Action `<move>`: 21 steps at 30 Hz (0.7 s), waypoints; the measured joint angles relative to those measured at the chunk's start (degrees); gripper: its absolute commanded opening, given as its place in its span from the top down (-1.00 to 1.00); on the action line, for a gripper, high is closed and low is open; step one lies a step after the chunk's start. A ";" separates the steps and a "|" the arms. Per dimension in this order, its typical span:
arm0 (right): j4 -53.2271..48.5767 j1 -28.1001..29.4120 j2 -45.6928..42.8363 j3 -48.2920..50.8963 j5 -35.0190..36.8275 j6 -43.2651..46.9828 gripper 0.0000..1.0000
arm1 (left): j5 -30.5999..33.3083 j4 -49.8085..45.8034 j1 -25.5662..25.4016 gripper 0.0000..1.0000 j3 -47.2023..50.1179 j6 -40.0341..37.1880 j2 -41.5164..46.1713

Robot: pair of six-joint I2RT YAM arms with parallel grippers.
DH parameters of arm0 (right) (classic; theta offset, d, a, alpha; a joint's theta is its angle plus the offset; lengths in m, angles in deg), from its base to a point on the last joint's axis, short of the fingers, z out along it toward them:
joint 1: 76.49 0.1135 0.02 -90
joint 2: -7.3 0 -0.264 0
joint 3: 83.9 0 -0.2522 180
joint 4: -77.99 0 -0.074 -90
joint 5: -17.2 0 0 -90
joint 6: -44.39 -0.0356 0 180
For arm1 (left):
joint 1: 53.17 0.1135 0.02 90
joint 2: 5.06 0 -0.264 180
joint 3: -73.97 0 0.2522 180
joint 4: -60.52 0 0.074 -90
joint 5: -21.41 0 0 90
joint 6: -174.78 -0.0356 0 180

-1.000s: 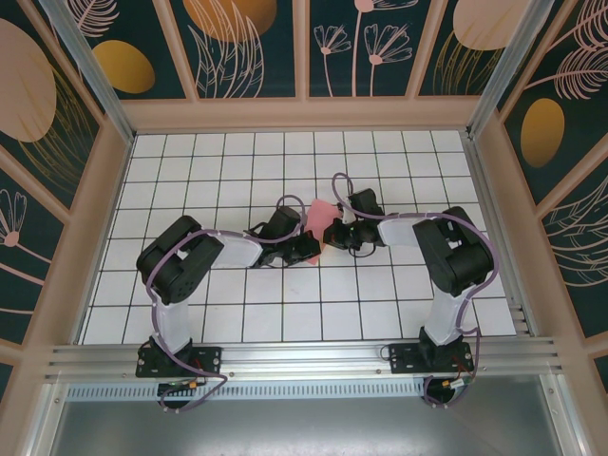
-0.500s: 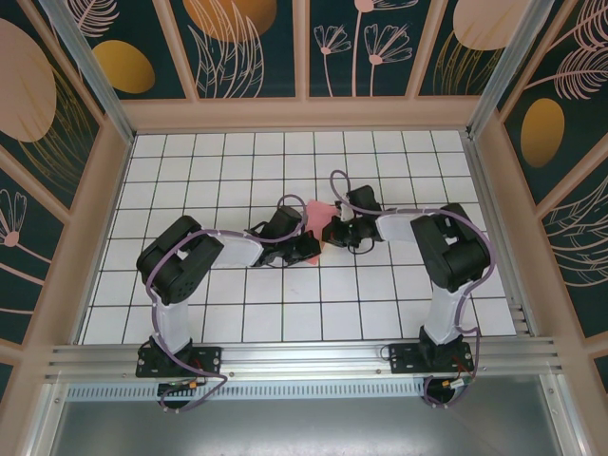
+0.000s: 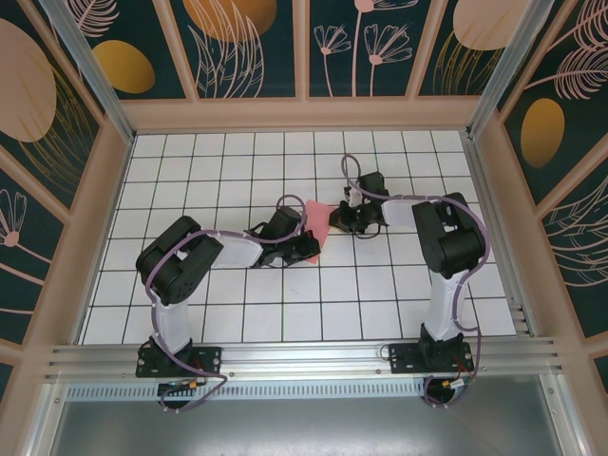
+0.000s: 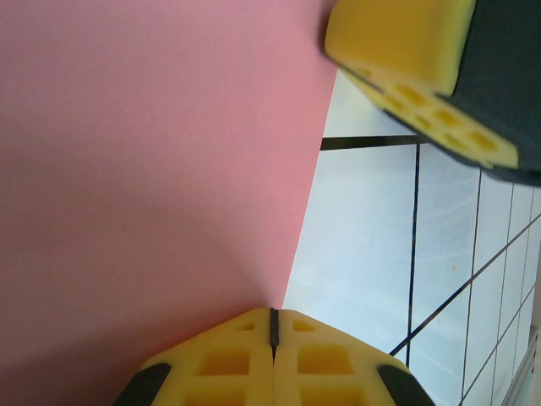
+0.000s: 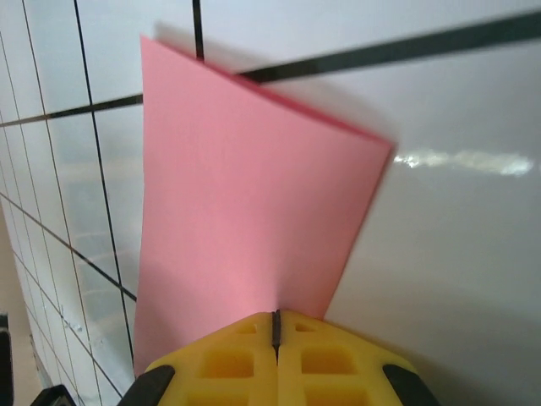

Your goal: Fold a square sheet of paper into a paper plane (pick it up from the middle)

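Observation:
The square sheet of paper (image 3: 317, 220), pink-red and folded over on itself, lies on the white grid table (image 3: 218, 180) between the two grippers. In the right wrist view the paper (image 5: 245, 194) shows two layers along its far right edge. My left gripper (image 3: 309, 243) is shut, its tips (image 4: 273, 326) at the paper's (image 4: 152, 169) right edge. My right gripper (image 3: 339, 217) is shut too, with the paper running under its tips (image 5: 275, 326). Whether either pinches the paper I cannot tell. A right finger (image 4: 397, 42) shows in the left wrist view. The paper plane is out of view.
Pale wooden walls (image 3: 304, 114) ring the table at the back and on both sides. An aluminium rail (image 3: 304, 356) carrying both arm bases runs along the near edge. Bare tiles lie all round the paper.
My right gripper has slid back and to the right, along the paper towards its far right edge. The left gripper and the paper have stayed put.

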 measured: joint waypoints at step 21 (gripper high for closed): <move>-6.16 -3.17 5.92 -11.72 4.15 1.36 1.00 | 1.86 -0.04 0.02 1.00 0.96 -0.07 1.01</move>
